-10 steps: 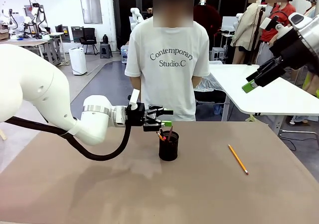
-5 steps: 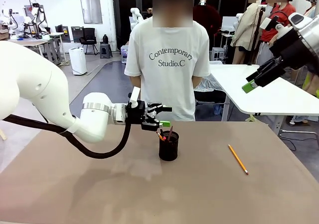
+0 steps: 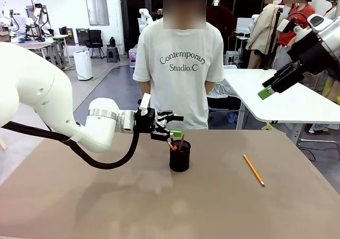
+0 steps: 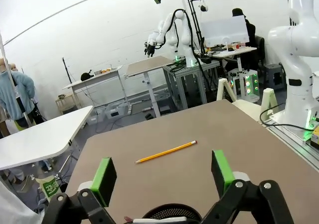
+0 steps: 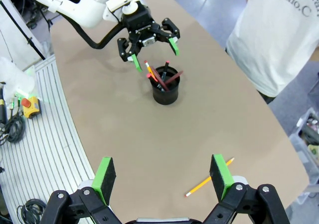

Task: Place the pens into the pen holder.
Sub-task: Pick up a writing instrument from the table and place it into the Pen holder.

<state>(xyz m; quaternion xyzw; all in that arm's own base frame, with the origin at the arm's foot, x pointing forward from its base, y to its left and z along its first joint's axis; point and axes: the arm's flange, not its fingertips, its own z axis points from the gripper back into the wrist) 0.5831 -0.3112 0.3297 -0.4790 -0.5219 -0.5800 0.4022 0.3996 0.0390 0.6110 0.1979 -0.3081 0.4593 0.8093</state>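
On the surface (image 3: 106, 207), well right of the pen holder (image 3: 179, 160) with its pens (image 5: 160, 75), the yellow pencil (image 3: 254, 170) lies flat, axis far-left to near-right. Left pincer (image 3: 175, 126) hangs wide over the holder; right pincer (image 3: 270, 87), wide, raised, judged nearer.

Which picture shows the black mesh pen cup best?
The right wrist view: it looks down into the small black metal-mesh pen holder, pens inside. The front view shows the holder side-on; the left wrist view shows part of its rim.
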